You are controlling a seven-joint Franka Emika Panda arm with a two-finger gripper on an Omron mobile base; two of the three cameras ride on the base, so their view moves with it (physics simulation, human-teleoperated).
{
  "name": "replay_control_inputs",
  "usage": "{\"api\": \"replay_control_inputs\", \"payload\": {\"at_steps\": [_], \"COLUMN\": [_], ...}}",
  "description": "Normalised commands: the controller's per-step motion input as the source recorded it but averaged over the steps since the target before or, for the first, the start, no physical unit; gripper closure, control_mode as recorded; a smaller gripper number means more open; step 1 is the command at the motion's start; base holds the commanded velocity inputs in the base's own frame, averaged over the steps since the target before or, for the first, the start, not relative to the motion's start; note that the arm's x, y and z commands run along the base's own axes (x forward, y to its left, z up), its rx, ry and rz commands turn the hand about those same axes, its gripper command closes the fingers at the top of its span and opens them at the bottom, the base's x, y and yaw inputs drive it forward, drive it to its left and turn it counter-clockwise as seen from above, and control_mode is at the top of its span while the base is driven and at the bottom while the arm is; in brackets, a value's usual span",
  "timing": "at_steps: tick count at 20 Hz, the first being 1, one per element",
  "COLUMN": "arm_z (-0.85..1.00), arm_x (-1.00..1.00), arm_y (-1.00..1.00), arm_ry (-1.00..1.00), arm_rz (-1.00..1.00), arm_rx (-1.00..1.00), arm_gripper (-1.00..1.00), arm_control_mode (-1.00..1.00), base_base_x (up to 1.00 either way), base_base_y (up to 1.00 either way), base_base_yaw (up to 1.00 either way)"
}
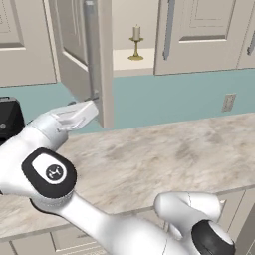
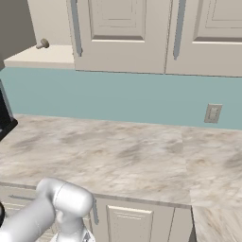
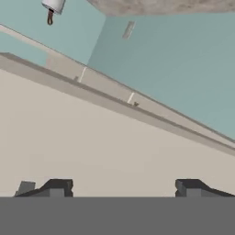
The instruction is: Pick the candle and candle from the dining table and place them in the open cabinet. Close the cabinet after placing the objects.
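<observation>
While 1 candle (image 1: 136, 43) stands on the cabinet (image 1: 130, 59) shelf | gripper (image 3: 123, 186) fingers apart, empty, at door (image 1: 88, 60) edge | door: stiff, light, push its face

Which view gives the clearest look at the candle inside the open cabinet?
The left base view: the candle stands upright on the cabinet shelf, whole holder visible. The right base view catches just a small rounded bit at the shelf's edge, unidentifiable.

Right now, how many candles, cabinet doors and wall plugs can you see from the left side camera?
Candles: 1, the white candle on the cabinet shelf
Cabinet doors: 4, one open door, three shut
Wall plugs: 1, the outlet
Total: 6
</observation>
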Motion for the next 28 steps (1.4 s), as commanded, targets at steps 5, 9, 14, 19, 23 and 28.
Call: {"api": "replay_control_inputs", "payload": {"at_steps": [5,9,14,19,23,28], "arm_z": [0.22,0.32,0.42,0.4,0.21,0.02], "arm_x": [0.12,0.16,0.2,0.16,0.24,0.45], "arm_y": [-0.65,-0.61,-0.59,-0.6,-0.55,-0.45], "arm_ry": [-0.01,-0.03,-0.02,0.0,0.0,0.04], "arm_rz": [0.13,0.16,0.18,0.19,0.19,0.19], "arm_rx": [0.1,0.07,0.06,0.08,0.1,0.12], "arm_gripper": [-1.0,-1.0,-1.0,-1.0,-1.0,-1.0], "arm_control_mode": [-1.0,-1.0,-1.0,-1.0,-1.0,-1.0], "base_base_x": [0.0,0.0,0.0,0.0,0.0,0.0], "base_base_y": [0.0,0.0,0.0,0.0,0.0,0.0], "base_base_yaw": [0.0,0.0,0.0,0.0,0.0,0.0]}}
